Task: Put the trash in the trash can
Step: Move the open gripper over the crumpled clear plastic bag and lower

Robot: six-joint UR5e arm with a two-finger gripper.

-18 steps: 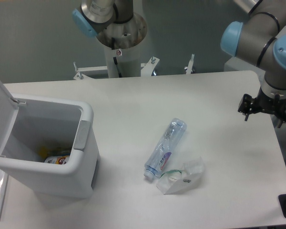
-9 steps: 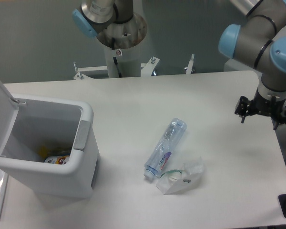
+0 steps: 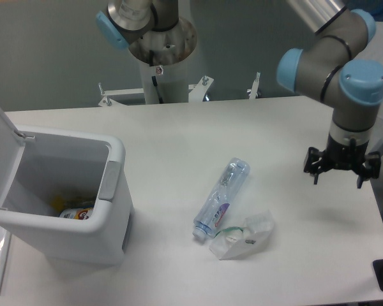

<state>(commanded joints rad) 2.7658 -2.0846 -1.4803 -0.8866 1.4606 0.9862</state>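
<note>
Hovering gripper (image 3: 337,171) at 3 o'clock, fingers spread wide, holding nothing. Bottle (image 3: 222,197) lies mid-table, touching wrapper (image 3: 242,236) at its 5 o'clock; bin (image 3: 113,171) at 9, lid up. Risks: crushed bottle slipping or rolling from pinch, dragging wrapper along.

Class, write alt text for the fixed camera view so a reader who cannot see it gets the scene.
A robot arm's open gripper hangs over the right side of a white table, holding nothing. Near the table's middle lie a crushed clear bottle and a crumpled wrapper beside it; at left a white trash can stands with its lid up.
</note>
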